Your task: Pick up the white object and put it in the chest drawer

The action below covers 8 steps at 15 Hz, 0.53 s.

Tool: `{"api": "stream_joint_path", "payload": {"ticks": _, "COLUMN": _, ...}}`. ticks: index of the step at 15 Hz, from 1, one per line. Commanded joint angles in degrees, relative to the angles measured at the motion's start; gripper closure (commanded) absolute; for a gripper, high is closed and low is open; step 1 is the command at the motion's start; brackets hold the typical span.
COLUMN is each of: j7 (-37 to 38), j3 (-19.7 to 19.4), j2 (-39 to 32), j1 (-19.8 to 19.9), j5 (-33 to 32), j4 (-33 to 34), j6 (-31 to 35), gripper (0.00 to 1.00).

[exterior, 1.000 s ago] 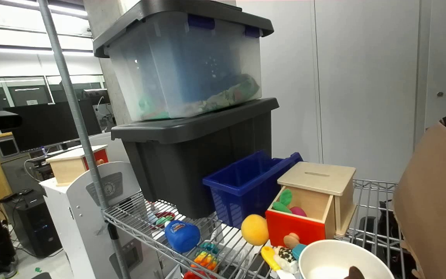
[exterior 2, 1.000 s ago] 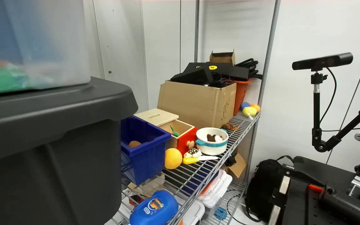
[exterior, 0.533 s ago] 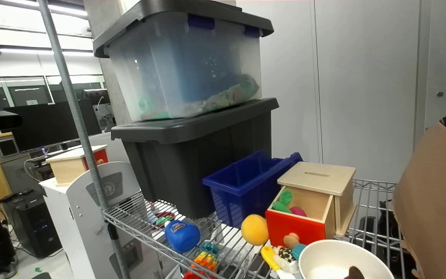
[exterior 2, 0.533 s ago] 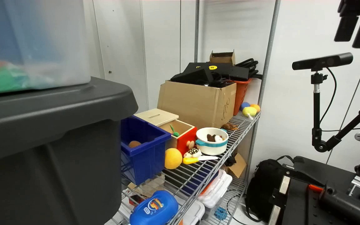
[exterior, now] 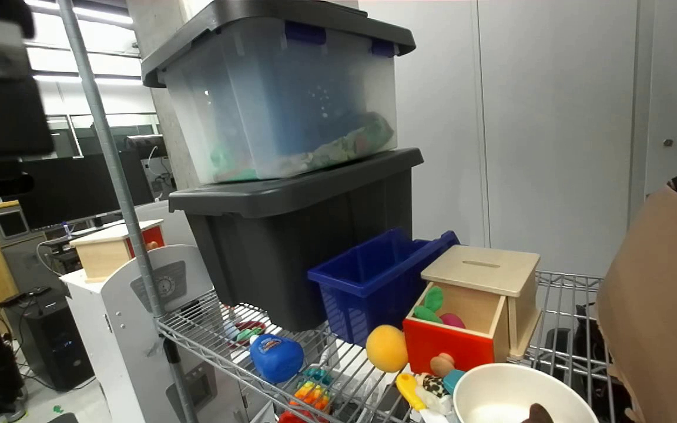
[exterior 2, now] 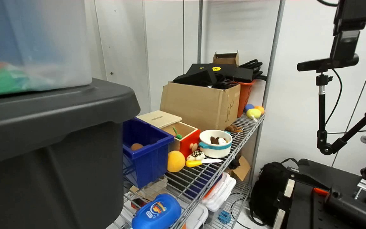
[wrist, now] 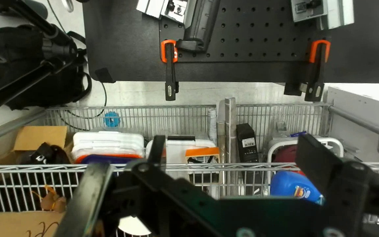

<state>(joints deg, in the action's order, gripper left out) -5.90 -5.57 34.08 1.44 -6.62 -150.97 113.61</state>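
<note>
Light-wood chest drawer (exterior: 479, 270) (exterior 2: 159, 118) stands on the wire shelf, its red-fronted drawer (exterior: 450, 349) (exterior 2: 189, 143) pulled out. A pink-and-green toy (exterior: 432, 305) lies inside. Several white things show, and which is the white object I cannot tell: a small white piece (exterior 2: 222, 141) in the white pot (exterior 2: 216, 152) beside dark brown pieces, and a white toy with a spotted back (exterior 2: 196, 155) before the drawer. My gripper (wrist: 234, 151) is open with nothing between its fingers. It hangs high, well apart from these things, near the picture's side in both exterior views (exterior 2: 345, 52) (exterior: 3, 111).
A blue bin (exterior 2: 148, 149), an orange ball (exterior 2: 176, 161) and a yellow-handled knife (exterior 2: 202, 162) stand or lie near the drawer. Tall stacked bins (exterior: 297, 235) rise beside them. A cardboard box (exterior 2: 199, 101) is behind. A blue bottle (wrist: 293, 186) sits by the shelf edge.
The gripper has come further into both exterior views, from the upper right in one and the left edge in the other, and has turned. Things on the shelf have not moved.
</note>
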Motion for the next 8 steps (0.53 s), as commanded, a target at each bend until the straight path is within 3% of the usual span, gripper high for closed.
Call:
{"api": "stream_joint_path", "payload": {"ticks": 1, "j7": 2.31, "j3": 0.91, "j2": -5.63, "j1": 0.28, "j5": 2.80, "j4": 4.73, "j6": -0.59, "gripper": 0.00}}
{"api": "stream_joint_path", "payload": {"ticks": 8, "j7": 9.28, "j3": 4.37, "j2": -13.77, "j1": 0.45, "j5": 1.82, "j4": 11.10, "j6": -1.04, "gripper": 0.00}}
